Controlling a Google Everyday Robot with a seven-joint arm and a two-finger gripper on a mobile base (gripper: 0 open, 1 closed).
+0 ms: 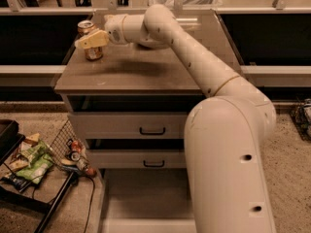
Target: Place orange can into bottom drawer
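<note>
The orange can [93, 53] stands upright at the far left corner of the cabinet top [146, 69]. My gripper [90, 39] reaches in from the right and lies across the can's middle, covering part of its body; the silver top shows above it. The can still rests on the cabinet top. The bottom drawer [146, 198] is pulled out below, a pale shallow tray with nothing in it that I can see; my arm hides its right part.
Two upper drawers with black handles [152, 130] [154, 164] sit above the open one. A tipped wire basket [68, 147] with small cans and snack bags [31, 157] lies on the floor at the left. My white arm fills the right foreground.
</note>
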